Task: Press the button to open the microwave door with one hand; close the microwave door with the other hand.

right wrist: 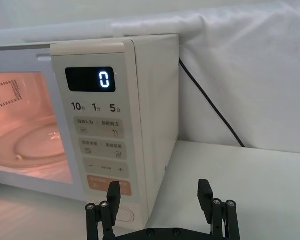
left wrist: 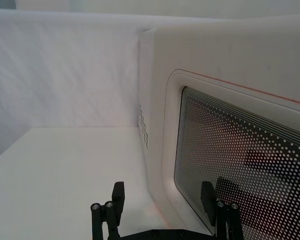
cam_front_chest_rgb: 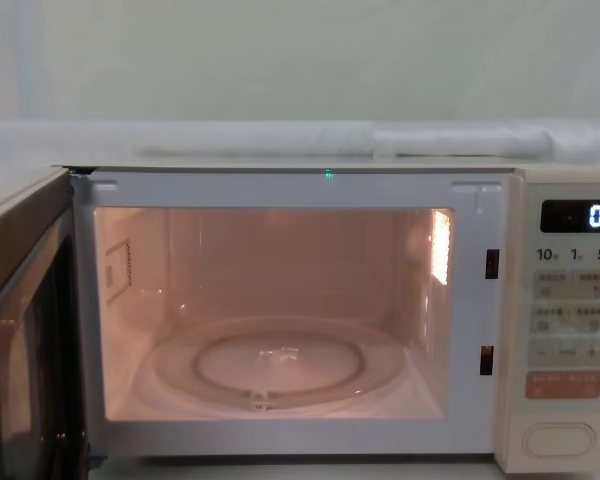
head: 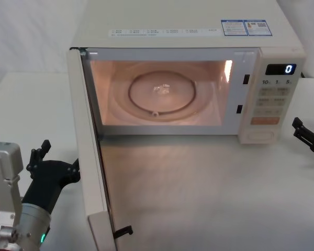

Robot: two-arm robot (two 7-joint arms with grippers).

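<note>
The microwave door [head: 89,157] is swung fully open at the left — rigid, hinged, light to swing (a judgement). It should be pushed on its outer face by the left gripper [left wrist: 162,210], fingers apart, just beside it; the right gripper [right wrist: 160,207], likewise spread, hangs near the button [cam_front_chest_rgb: 558,440].

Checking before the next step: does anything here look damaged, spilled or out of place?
Nothing stands out. The microwave door stands wide open, cavity lit, with the glass turntable seated flat and bare; no spills or damage visible.
</note>
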